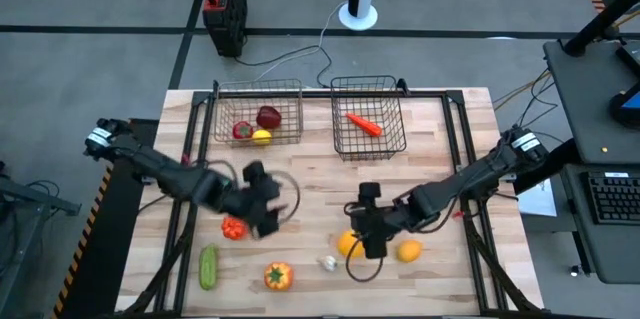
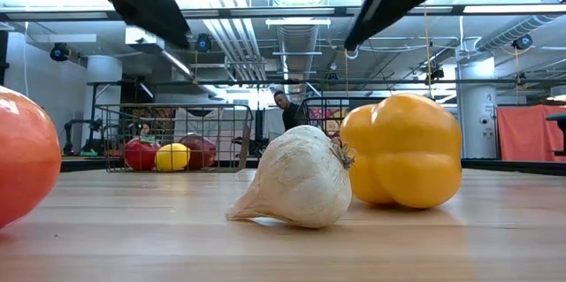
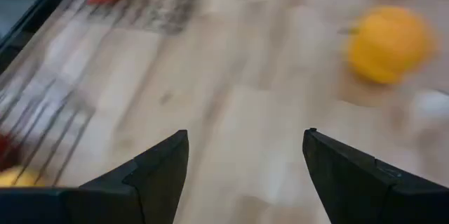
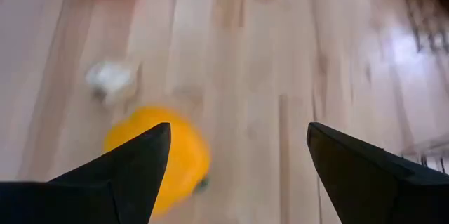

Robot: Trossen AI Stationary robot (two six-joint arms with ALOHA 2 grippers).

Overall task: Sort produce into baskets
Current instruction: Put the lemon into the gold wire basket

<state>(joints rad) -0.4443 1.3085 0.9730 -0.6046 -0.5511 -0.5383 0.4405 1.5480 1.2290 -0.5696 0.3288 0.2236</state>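
Produce's split: tomato, apple, lemon in your left basket, carrot in right basket. Yellow pepper and garlic sit on table. Right gripper hovers above the pepper, fingers apart, empty. Left gripper near loose tomato, also spread, empty.

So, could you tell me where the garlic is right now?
In the high view the garlic lies on the table near its front edge, between the orange pepper and the yellow pepper, below the right gripper.
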